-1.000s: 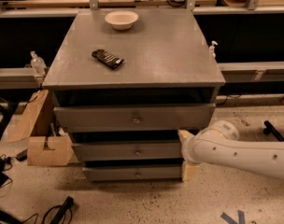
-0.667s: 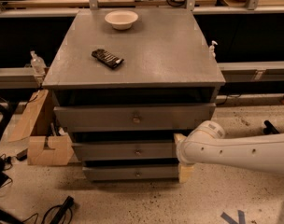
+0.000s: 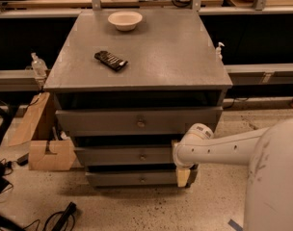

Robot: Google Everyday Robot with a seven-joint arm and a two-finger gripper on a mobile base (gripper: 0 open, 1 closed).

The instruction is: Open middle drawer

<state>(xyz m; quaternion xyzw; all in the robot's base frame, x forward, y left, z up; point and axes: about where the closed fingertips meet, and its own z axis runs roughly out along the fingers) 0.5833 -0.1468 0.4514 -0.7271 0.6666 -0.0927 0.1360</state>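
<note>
The grey cabinet has three drawer fronts stacked one above the other. The middle drawer (image 3: 122,156) is a shallow grey front with a small round knob (image 3: 142,156) at its centre, and it stands pulled out a little. The taller top drawer (image 3: 137,121) above it stands pulled out a little. The slim bottom drawer (image 3: 137,179) is below. My white arm (image 3: 219,146) reaches in from the right. My gripper (image 3: 179,159) is at the right end of the middle drawer's front, to the right of the knob and apart from it.
On the cabinet top (image 3: 161,57) lie a white bowl (image 3: 125,19) and a dark snack bar (image 3: 111,60). A cardboard box (image 3: 43,143) stands on the floor at the left. Cables (image 3: 59,218) lie on the floor at the lower left. Benches run behind the cabinet.
My arm has moved left along the cabinet front, bringing the gripper closer to the middle drawer's knob. The drawers have not moved.
</note>
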